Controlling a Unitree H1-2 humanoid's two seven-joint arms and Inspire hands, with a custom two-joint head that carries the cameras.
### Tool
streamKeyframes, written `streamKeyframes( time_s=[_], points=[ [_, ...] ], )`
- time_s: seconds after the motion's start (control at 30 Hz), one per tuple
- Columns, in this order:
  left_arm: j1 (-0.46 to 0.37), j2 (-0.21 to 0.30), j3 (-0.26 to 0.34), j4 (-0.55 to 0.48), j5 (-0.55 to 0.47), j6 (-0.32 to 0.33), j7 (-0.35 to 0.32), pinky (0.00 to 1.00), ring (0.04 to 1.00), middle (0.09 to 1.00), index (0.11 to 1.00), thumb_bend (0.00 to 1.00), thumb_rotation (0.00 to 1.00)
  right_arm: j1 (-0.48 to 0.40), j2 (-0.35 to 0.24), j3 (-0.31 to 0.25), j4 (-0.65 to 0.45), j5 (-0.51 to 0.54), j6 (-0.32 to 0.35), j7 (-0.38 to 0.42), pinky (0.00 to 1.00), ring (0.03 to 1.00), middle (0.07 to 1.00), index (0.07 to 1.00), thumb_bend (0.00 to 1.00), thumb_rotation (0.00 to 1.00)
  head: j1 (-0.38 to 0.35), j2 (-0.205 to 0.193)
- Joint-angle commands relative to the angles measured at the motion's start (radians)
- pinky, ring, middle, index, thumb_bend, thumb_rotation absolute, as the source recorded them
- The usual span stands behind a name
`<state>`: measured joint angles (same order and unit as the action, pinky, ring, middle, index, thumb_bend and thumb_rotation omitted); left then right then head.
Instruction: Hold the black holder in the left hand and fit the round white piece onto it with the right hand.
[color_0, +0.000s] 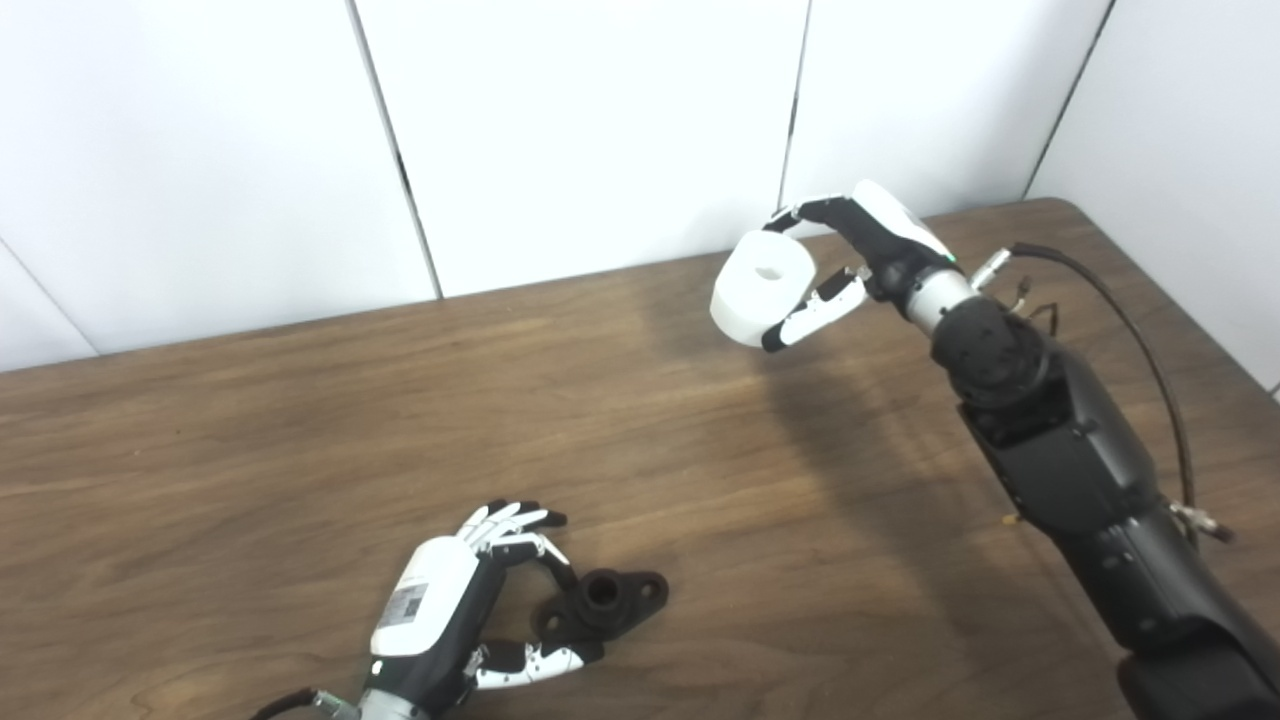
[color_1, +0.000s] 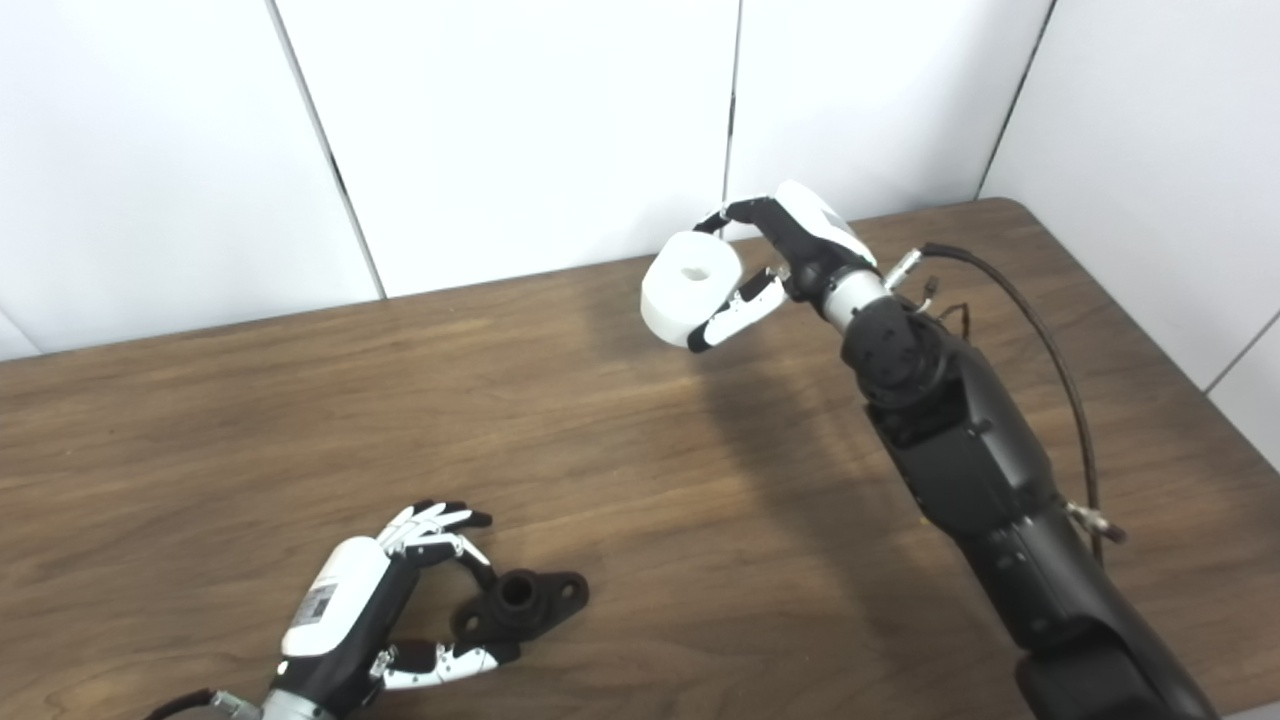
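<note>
The black holder (color_0: 603, 603), a flanged piece with a raised socket in its middle, lies flat on the wooden table (color_0: 300, 420) near the front edge. My left hand (color_0: 470, 600) curls around its left end, fingers behind and thumb in front, and I cannot tell if they press on it. The round white piece (color_0: 762, 287), a thick disc with a centre hole, hangs in the air over the table's far side. My right hand (color_0: 850, 265) is shut on it, fingers over the top and thumb under its edge.
White wall panels (color_0: 600, 130) stand right behind the table's far edge. A black cable (color_0: 1130, 320) loops beside my right forearm. The table's right corner (color_0: 1060, 205) lies just past the right hand.
</note>
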<state>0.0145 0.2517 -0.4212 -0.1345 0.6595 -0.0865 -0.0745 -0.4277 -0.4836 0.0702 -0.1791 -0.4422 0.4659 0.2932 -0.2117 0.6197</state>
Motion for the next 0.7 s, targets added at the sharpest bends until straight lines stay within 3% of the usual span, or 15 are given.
streamKeyframes(
  time_s=[0.0, 0.23, 0.37, 0.67],
  points=[
    [0.035, 0.006, -0.030, 0.069, 0.011, 0.043, -0.070, 0.92, 0.899, 0.822, 0.488, 0.52, 0.05, -0.009, 0.009, -0.040, -0.093, -0.004, 0.004, 0.034, 0.99, 0.936, 0.822, 0.482, 0.52, 0.15, 0.007, 0.004],
    [0.030, -0.008, -0.040, 0.056, 0.028, 0.076, -0.089, 0.93, 0.910, 0.830, 0.488, 0.52, 0.05, 0.057, 0.047, -0.106, -0.281, -0.059, 0.004, 0.259, 0.99, 0.926, 0.815, 0.482, 0.52, 0.14, 0.050, 0.031],
    [0.026, -0.018, -0.043, 0.048, 0.035, 0.091, -0.093, 0.94, 0.914, 0.833, 0.488, 0.52, 0.05, 0.062, 0.081, -0.157, -0.348, -0.123, 0.004, 0.402, 0.98, 0.920, 0.809, 0.482, 0.53, 0.14, 0.078, 0.054],
    [0.017, -0.032, -0.052, 0.045, 0.046, 0.111, -0.099, 0.95, 0.923, 0.837, 0.489, 0.52, 0.05, 0.089, 0.142, -0.208, -0.483, -0.227, 0.004, 0.665, 0.93, 0.907, 0.808, 0.481, 0.52, 0.14, 0.114, 0.090]
  ],
)
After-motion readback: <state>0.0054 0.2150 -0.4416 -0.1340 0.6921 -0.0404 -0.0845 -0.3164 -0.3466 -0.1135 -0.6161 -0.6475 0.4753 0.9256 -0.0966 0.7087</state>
